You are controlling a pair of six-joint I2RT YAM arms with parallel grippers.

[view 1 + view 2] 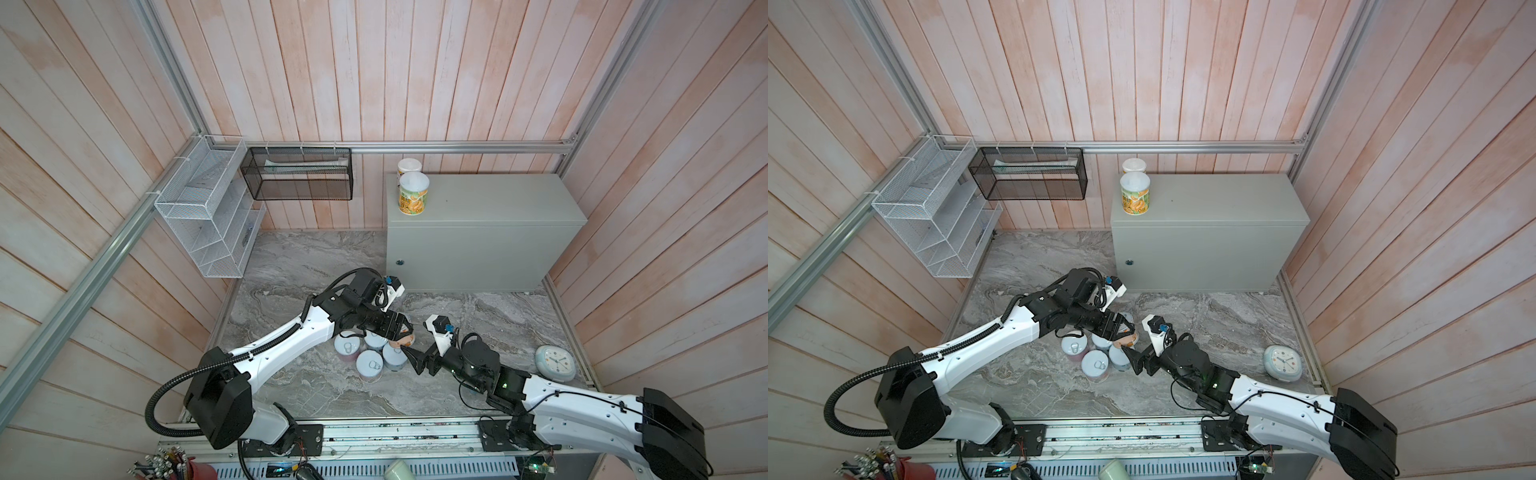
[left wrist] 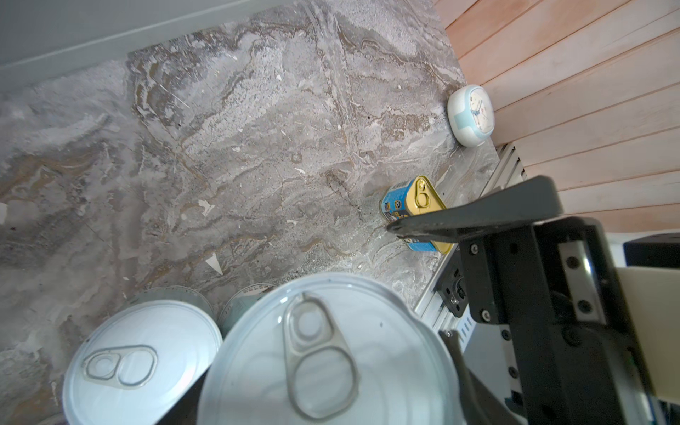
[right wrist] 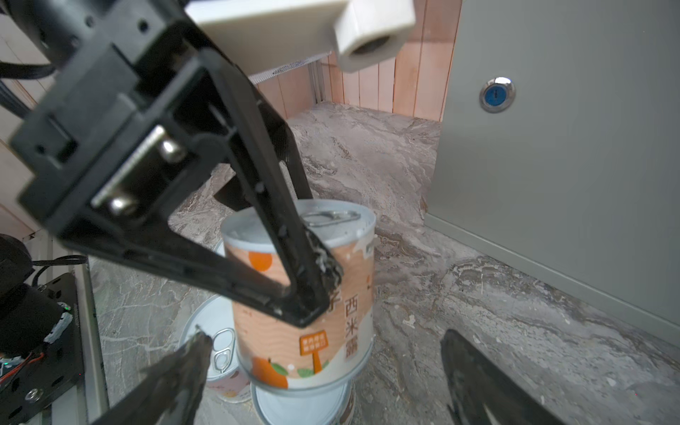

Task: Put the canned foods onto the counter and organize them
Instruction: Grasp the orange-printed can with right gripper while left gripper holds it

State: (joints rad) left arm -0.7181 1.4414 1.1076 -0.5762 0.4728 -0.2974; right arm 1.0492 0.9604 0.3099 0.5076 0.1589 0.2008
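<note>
Above 4 loose cans (image 1: 369, 365), the left gripper (image 1: 402, 331) clamps the orange can (image 3: 331, 349); right gripper (image 1: 412, 356) gapes wide. Best close the right gripper on the can, then let go with the left.

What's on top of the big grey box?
Two white-lidded cans stand on the grey box: the front can hides most of the rear can, so its label is hidden.

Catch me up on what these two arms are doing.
The left gripper is shut on an orange-labelled can, holding it over the four other short cans clustered on the marble surface. The right gripper is open and close to that can, not gripping it. Two yellow-green cans already stand on the counter. The gold tin lies on the marble.
</note>
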